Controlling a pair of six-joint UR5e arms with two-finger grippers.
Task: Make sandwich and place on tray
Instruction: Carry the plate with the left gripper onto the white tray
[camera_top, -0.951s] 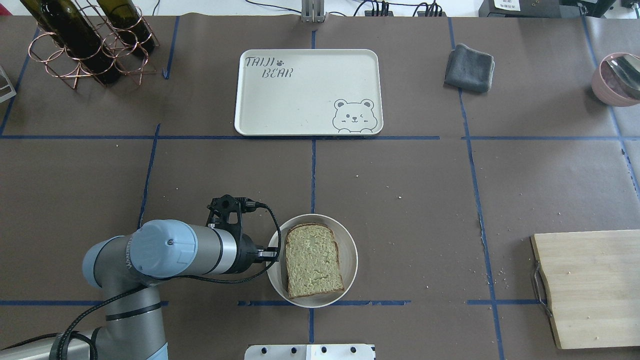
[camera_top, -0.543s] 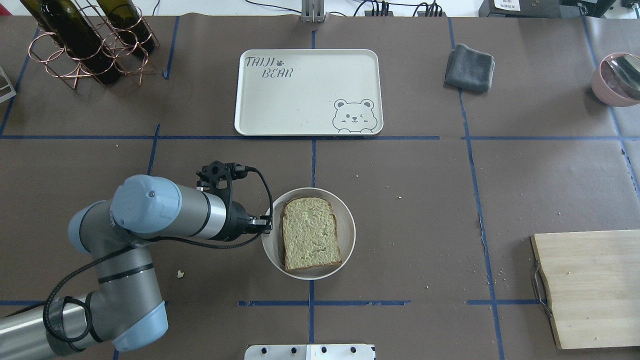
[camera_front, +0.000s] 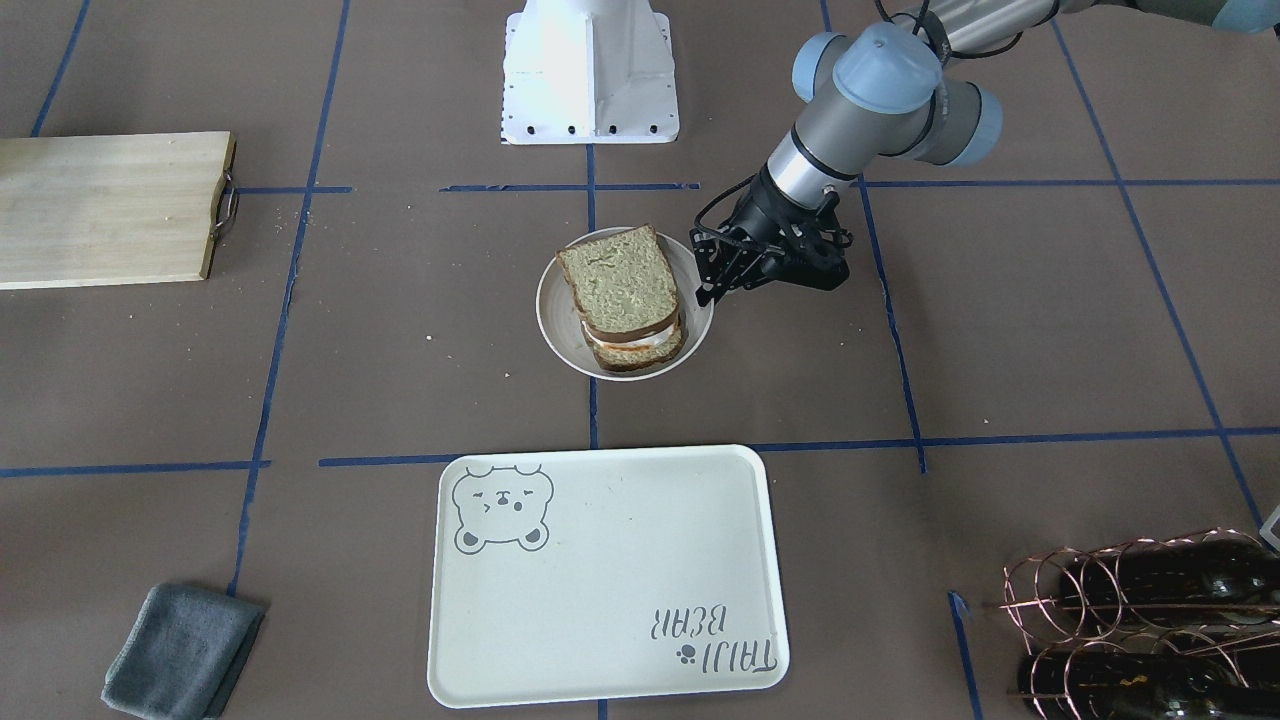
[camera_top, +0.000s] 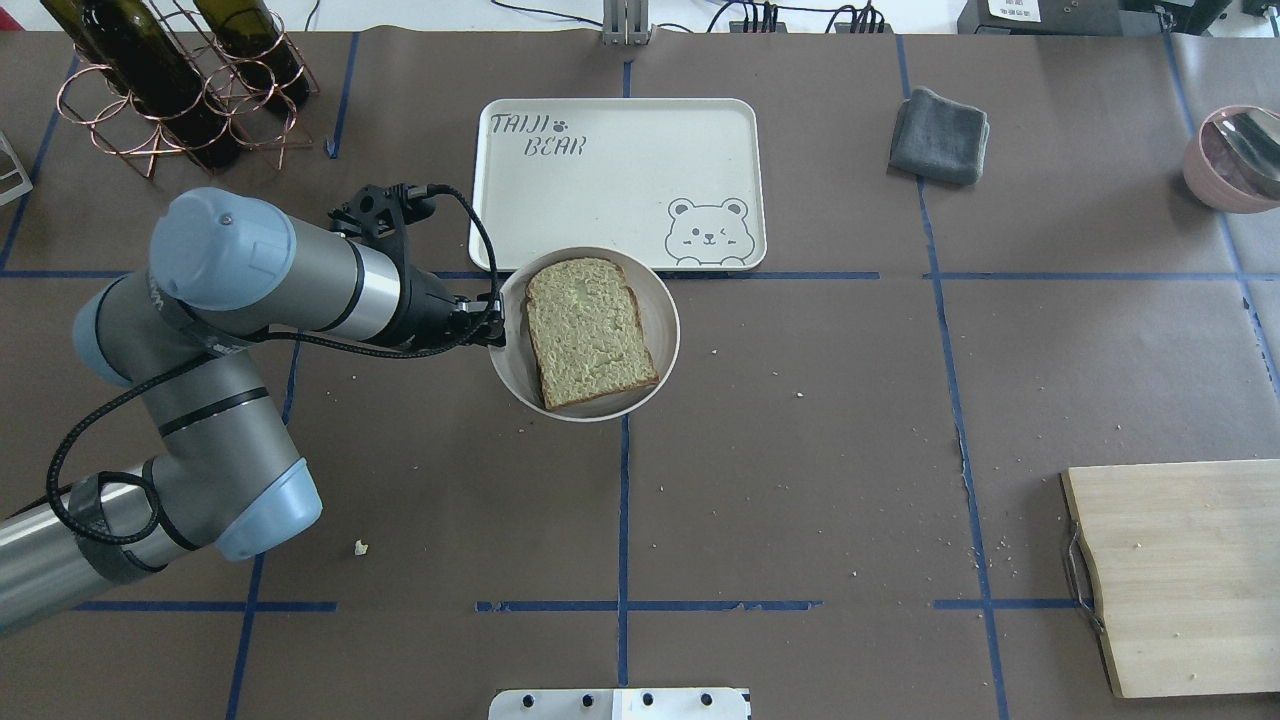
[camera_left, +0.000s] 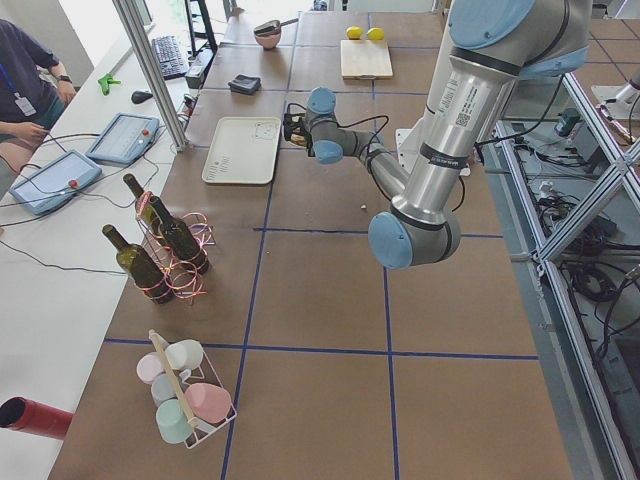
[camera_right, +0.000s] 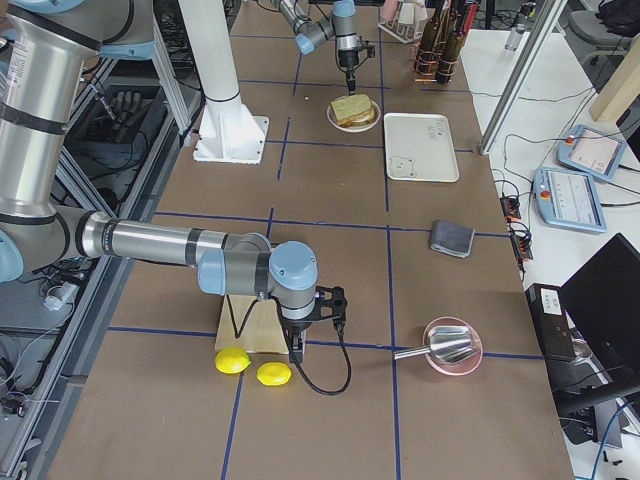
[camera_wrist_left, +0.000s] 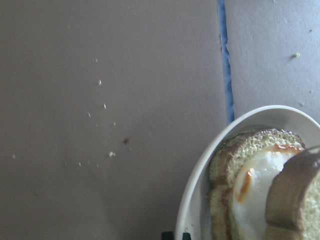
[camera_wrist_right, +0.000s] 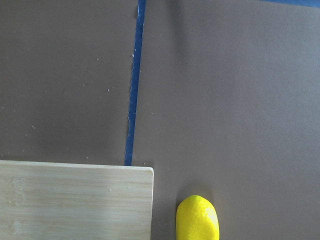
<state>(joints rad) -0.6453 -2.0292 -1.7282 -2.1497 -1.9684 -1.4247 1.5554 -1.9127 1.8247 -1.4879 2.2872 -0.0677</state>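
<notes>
Left gripper (camera_top: 494, 325) is clamping the plate (camera_top: 671, 335) by its rim.
The sandwich (camera_top: 590, 330) is sitting on it, egg showing between the slices, near the tray (camera_top: 620, 180).

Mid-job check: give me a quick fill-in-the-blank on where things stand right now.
1. The plate is held at its rim by the robot's ___ gripper.
2. Between the sandwich's bread slices lies a fried ___.
3. The tray, with its ___ drawing, holds no sandwich yet.
Missing words: left; egg; bear.
</notes>
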